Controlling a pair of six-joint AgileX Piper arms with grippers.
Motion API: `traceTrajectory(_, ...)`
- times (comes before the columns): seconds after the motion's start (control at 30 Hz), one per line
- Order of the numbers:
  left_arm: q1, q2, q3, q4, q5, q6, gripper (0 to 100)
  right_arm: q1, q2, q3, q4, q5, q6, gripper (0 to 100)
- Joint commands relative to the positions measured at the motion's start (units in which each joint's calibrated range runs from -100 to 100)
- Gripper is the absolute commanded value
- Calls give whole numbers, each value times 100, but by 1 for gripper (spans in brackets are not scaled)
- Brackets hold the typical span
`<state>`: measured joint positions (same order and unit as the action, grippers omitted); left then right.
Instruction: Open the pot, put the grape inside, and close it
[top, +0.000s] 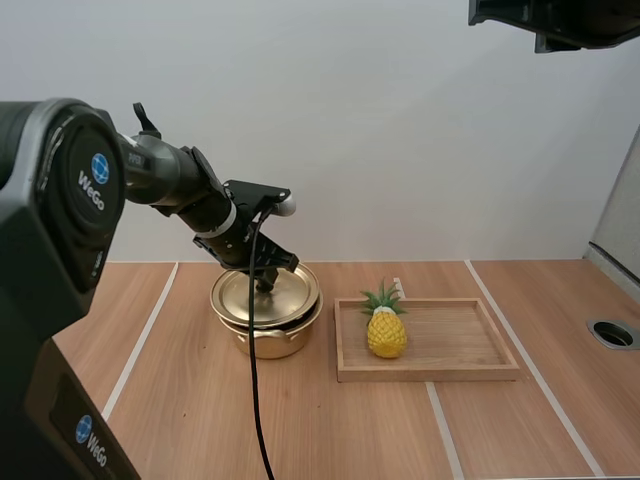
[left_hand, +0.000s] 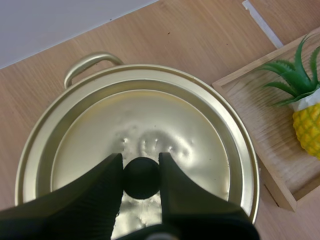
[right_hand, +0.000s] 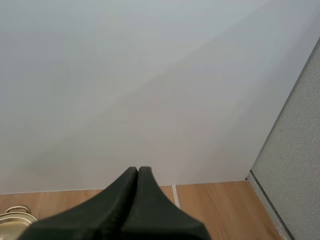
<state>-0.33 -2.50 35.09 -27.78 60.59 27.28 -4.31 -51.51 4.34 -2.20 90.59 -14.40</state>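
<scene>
Grip comes first in this step: the left claw has its two fingers closed against either side of the black knob, which sits squarely between the tips. Directly under the claw the gold lid sits tilted over the pot, with a dark gap at the front right rim, so I judge that the pot is partly open.

To do it well, the lid should go down onto the pot's rim. The knob is round and smooth, and a sideways tug could let it roll out of the pinch or drag the light pot across the table. On its way down, the lid should keep away from the claw's tray side, since the wooden tray lies just beyond the pot's rim there.

The fruit there is a yellow pineapple rather than a grape; it stands in the near end of the tray, close to the pot.

The right claw is pressed shut on nothing, held high and well apart from the left claw, with the pot's handle down at its side.
</scene>
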Motion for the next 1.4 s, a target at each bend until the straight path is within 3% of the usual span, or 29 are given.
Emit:
traceTrajectory(0.0,-19,-3,37,-410,-171,177,0,-19,-55,-25,23,21,13,0)
traceTrajectory(0.17,-19,-3,37,-698,-152,382,0,-19,-55,-25,23,54,13,0)
traceTrajectory(0.53,-19,-3,37,-312,-168,382,0,-19,-55,-25,23,54,13,0)
traceTrajectory(1.37,-19,195,354,-286,-346,465,0,-19,-55,-25,35,107,13,0)
